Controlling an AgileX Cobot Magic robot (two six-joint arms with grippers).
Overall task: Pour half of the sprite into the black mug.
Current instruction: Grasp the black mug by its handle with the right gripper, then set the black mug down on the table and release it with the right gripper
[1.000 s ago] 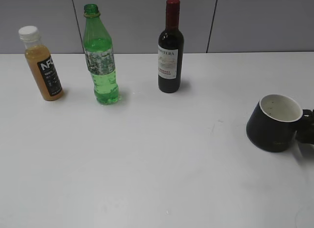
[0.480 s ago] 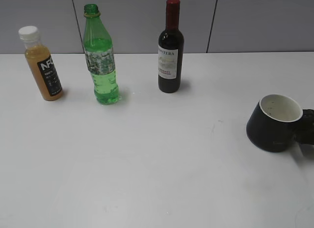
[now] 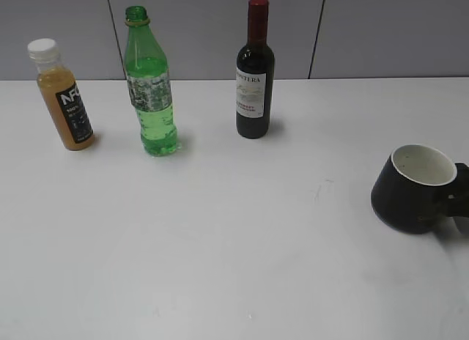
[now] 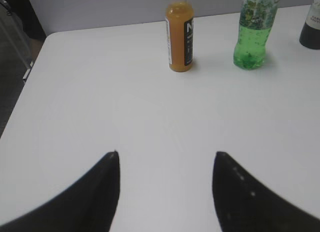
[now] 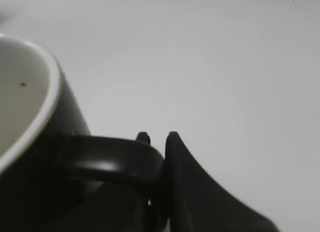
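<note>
The sprite [image 3: 151, 91], a tall green bottle with no cap, stands upright at the back left of the table; it also shows in the left wrist view [image 4: 254, 29]. The black mug [image 3: 412, 187] is tilted at the right edge, its white inside facing up and slightly right. My right gripper [image 5: 158, 138] is shut on the black mug's handle [image 5: 107, 159], seen at the exterior view's right edge [image 3: 460, 195]. My left gripper [image 4: 166, 154] is open and empty above bare table, well short of the bottles.
An orange juice bottle [image 3: 64, 98] with a white cap stands left of the sprite. A dark wine bottle [image 3: 254, 76] with a red top stands at the back middle. A grey wall runs behind the white table [image 3: 220, 245].
The black mug has shifted slightly right and down with my right gripper on its handle. The bottles have not moved.
</note>
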